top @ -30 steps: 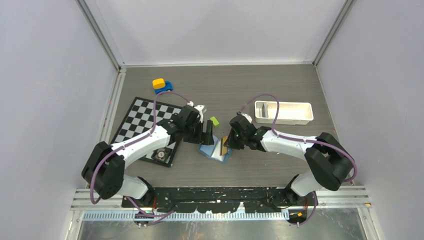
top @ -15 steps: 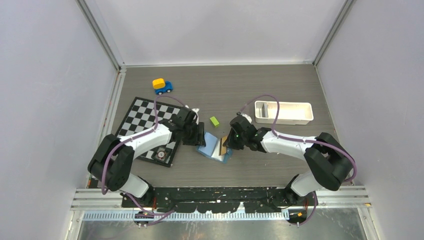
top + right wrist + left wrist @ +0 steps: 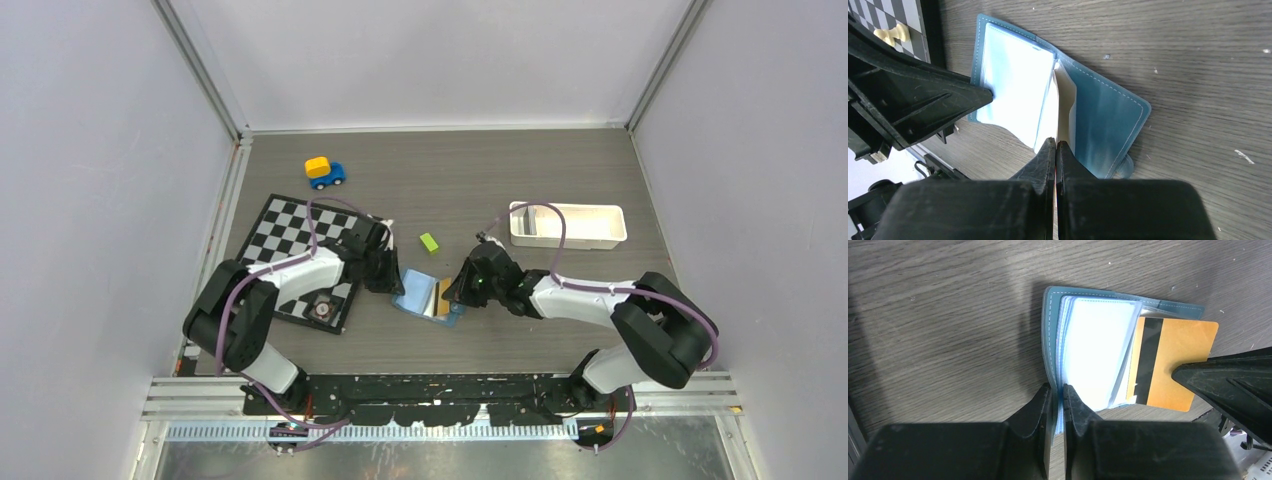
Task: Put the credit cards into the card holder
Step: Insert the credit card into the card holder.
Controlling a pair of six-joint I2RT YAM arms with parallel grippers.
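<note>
The right gripper is pinched almost all the way closed, and it grips one gold card by its edge. The card has a wide black stripe down it. I can read no words on it from here. The card's stripe side is tucked in among the clear leaves of the card holder, and most of the card sticks out toward the right gripper.

The left gripper is squeezed nearly closed too. It pinches the near edge of the card holder, with one finger on each side of a blue leaf.

The card holder lies open and flat on the table, in the middle, between the two grippers. It is teal blue on the outside with white stitching, and its see-through pockets look pale blue.

A little lime-green block sits just behind the card holder, not touching it. To the left is a black and white chessboard with a cream chess piece on it. A blue and yellow toy car sits farther back on the left. A long white tray is at the back on the right, well apart from the card holder.
</note>
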